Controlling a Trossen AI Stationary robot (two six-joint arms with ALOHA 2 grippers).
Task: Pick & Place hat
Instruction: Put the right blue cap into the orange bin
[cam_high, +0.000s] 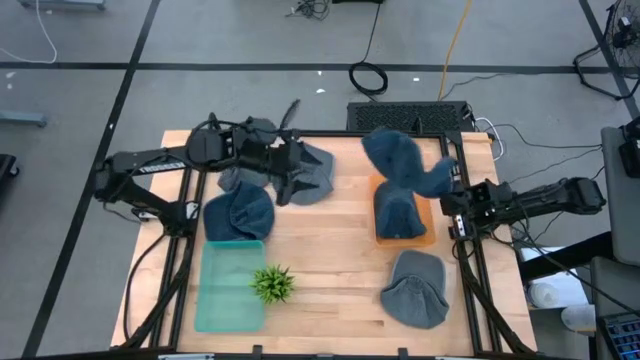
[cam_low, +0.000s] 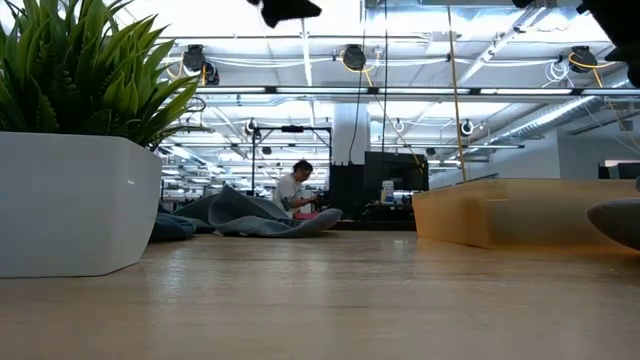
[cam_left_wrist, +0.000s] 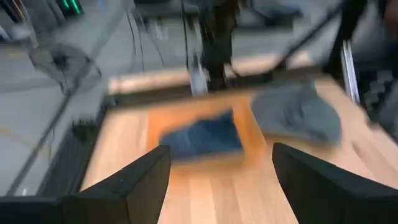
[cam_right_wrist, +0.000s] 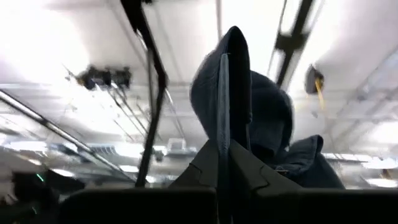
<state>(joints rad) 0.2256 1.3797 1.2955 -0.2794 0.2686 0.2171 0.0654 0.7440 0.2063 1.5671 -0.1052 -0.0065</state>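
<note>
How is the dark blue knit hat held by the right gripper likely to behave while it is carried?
The dark blue knit hat is probably floppy: it droops and folds around the right gripper, whose fingers pinch it shut. It looks light, hanging from one pinch beside the orange tray. It may swing or land crumpled, like the hat already in that tray.

Ahead of the left gripper (cam_left_wrist: 217, 180) and its spread fingers we see bare wood up to the orange tray (cam_left_wrist: 249, 134), a grey hat (cam_left_wrist: 298, 112) just beside it. The right gripper (cam_high: 448, 178), jaws pinched on a blue hat (cam_high: 395, 160), points upward beside that filled tray.
</note>
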